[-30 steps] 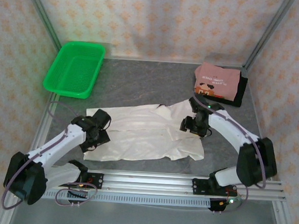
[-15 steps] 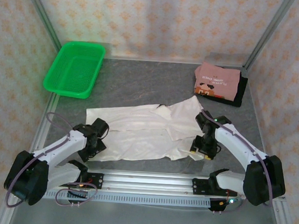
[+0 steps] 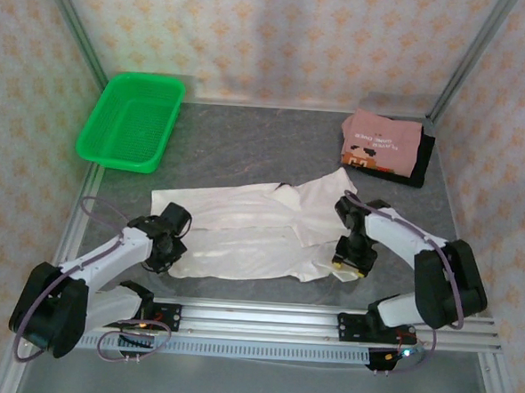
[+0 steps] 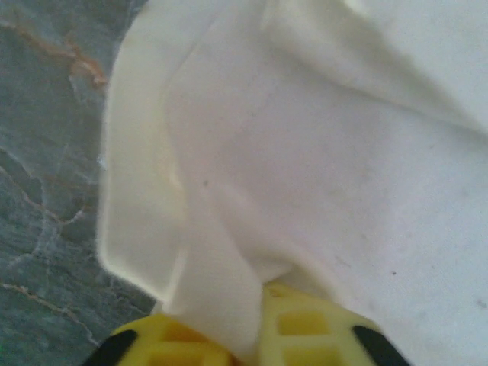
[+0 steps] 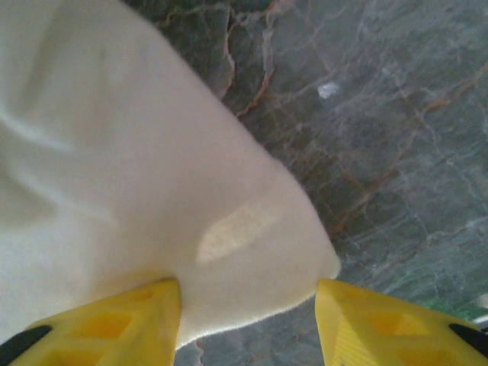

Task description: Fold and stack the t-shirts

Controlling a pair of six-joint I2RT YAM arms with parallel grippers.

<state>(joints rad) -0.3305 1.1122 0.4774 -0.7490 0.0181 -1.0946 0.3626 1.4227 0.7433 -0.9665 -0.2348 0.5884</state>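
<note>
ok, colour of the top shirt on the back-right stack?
Dusty pink with dark print; the top shirt shows best in top external view.

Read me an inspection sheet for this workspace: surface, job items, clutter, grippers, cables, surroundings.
Surface: grey marbled table.
Job's things: cream-white t-shirt spread mid-table, creased; pink t-shirt folded on top of the black t-shirt, far right corner.
Clutter: green basket, far left corner.
Grippers: left gripper shut on the cream-white t-shirt's near left corner; right gripper open, astride its near right corner.
Cables: purple cable looped beside the left arm, off the cloth.
Surroundings: patterned walls, metal frame posts.
</note>
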